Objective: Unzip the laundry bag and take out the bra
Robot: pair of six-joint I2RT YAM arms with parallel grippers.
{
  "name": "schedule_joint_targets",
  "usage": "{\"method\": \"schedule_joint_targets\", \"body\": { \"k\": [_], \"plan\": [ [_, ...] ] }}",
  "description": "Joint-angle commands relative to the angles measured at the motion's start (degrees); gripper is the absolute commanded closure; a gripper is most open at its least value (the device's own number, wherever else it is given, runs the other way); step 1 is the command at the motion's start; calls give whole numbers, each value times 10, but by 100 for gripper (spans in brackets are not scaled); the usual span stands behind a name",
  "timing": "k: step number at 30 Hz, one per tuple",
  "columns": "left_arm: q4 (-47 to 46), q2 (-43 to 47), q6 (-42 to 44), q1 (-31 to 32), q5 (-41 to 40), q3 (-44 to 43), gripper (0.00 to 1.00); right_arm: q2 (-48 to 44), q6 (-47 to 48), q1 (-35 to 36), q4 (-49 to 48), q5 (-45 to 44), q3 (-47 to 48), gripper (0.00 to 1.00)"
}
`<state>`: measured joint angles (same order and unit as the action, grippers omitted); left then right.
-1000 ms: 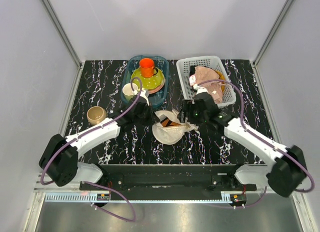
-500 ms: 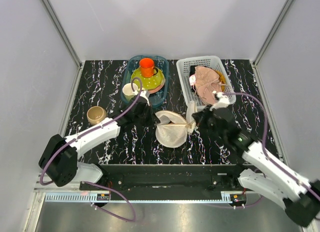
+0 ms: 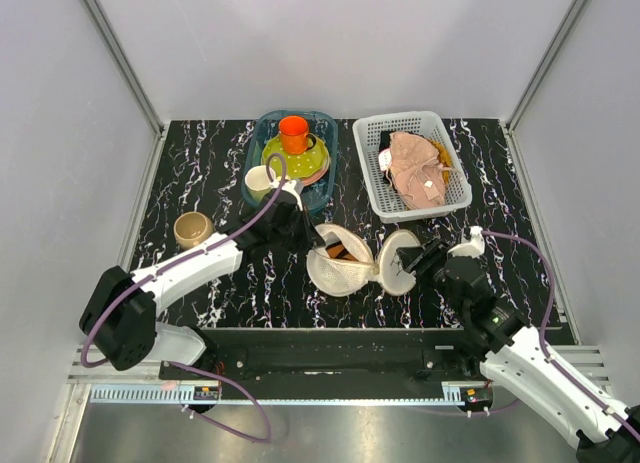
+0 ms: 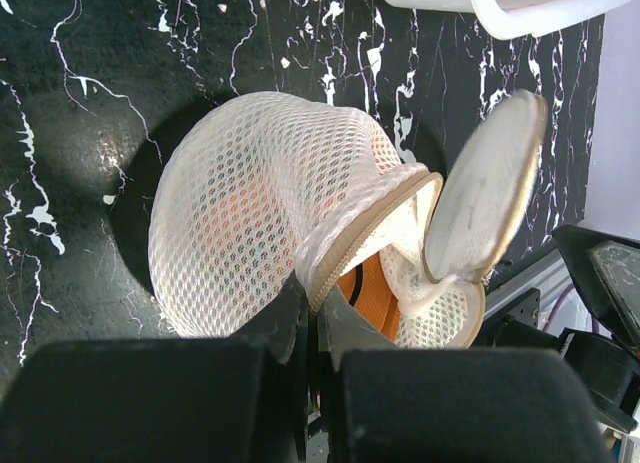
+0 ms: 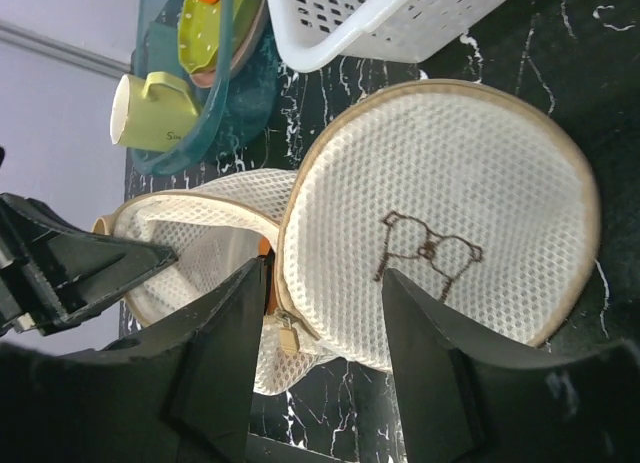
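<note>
Laundry bag (image 3: 340, 275) was seen lying mid-table (image 3: 200, 153), already unzipped, its round flap (image 3: 400, 261) swung out to the right. Its rim was pinched in the clenched left gripper (image 4: 315, 318); the right gripper (image 5: 320, 293) was spread, grasping nothing. Inside, the bra (image 4: 362, 291) was exposed. Removal was judged the step in hand: the right fingers would need to be reached in and closed on it.

Centre of table (image 3: 200, 163): laundry bag (image 3: 340, 275), bra (image 4: 365, 291) inside; basket (image 3: 366, 158) behind-right, cloth (image 3: 415, 173) seemingly in it.
</note>
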<state>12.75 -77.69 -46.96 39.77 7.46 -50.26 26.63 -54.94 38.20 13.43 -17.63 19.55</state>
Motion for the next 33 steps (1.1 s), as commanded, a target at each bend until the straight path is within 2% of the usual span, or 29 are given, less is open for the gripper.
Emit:
{"method": "schedule_joint_targets", "body": {
  "k": [1,4,7,10,15,19,23,33],
  "plan": [
    [-9,31,23,6,12,-49,100,-3,-10,3,40,-44,53,41],
    [55,45,54,19,-31,-104,100,-3,21,3,41,-39,89,41],
    [78,54,67,27,-57,-121,100,21,64,3,28,-13,136,41],
    [78,51,66,28,-65,-104,100,84,121,3,-7,87,177,42],
    [66,30,54,28,-68,-52,100,255,151,25,-51,189,224,47],
    [70,34,54,25,-72,-18,100,351,151,95,-105,187,248,53],
    [86,53,58,22,-97,-12,100,421,119,107,-176,195,234,57],
    [86,70,56,16,-93,1,100,547,91,113,-226,191,267,56]
  ]
}}
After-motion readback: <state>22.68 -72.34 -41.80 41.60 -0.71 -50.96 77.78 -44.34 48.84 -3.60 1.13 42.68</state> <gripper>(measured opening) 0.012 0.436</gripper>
